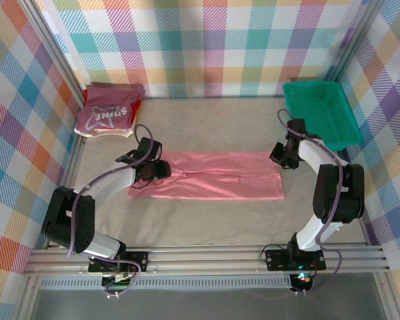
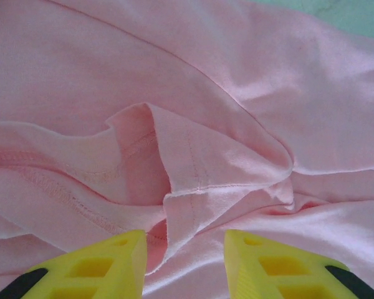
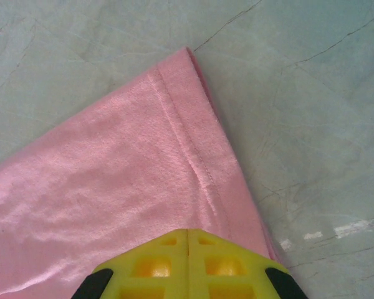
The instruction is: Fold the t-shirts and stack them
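A plain salmon-pink t-shirt (image 1: 213, 177) lies folded into a long strip across the middle of the table. My left gripper (image 1: 161, 170) hovers over its left end, open, with a bunched sleeve fold (image 2: 199, 162) just ahead of the gap between the yellow fingers (image 2: 184, 249). At the strip's right end sits my right gripper (image 1: 280, 155), shut, its tips (image 3: 188, 232) hovering above the stitched hem (image 3: 193, 149) near a corner; no cloth shows between them. A dark pink t-shirt with white lettering (image 1: 107, 115) lies folded on top of a stack at the back left.
A green mesh basket (image 1: 320, 113) stands at the back right, close behind the right arm. Red cloth (image 1: 137, 103) peeks out of the back-left stack. Checked walls close in the table (image 1: 207, 127) on three sides.
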Tool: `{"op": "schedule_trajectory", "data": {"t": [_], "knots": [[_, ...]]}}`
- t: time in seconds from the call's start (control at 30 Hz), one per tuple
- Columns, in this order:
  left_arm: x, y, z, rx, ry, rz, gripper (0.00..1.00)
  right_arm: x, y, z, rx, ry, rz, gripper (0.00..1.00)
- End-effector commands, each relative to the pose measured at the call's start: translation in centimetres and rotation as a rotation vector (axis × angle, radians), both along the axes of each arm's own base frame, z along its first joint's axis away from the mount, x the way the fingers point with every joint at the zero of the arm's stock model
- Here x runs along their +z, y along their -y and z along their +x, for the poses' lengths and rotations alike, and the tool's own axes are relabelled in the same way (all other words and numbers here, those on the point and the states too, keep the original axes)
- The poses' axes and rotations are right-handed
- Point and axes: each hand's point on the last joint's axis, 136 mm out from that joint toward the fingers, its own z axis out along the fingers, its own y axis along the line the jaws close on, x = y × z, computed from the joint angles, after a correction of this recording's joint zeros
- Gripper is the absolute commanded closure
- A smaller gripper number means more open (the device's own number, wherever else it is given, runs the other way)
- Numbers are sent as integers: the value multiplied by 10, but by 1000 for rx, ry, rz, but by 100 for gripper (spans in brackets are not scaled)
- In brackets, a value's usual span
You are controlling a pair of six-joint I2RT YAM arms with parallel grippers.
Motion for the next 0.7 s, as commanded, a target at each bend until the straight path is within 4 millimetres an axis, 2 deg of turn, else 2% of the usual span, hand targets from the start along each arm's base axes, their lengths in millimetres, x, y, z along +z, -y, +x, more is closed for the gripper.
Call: {"op": "schedule_trajectory", "data": {"t": [0.0,0.03,0.23,0.4,0.67], "knots": [[-4,2,-2,-5,-5,5,62,5,2,0,-11,-13,8,93],[-5,1,-2,-4,-8,10,62,1,2,-3,-9,-33,8,78],[-10,1,-3,-8,-24,19,61,-21,1,-21,9,-112,8,71],[-11,1,-2,-9,-27,24,61,-32,0,-30,19,-151,7,72],[-14,0,-2,0,-40,32,61,-42,-5,-33,28,-162,37,73]]}}
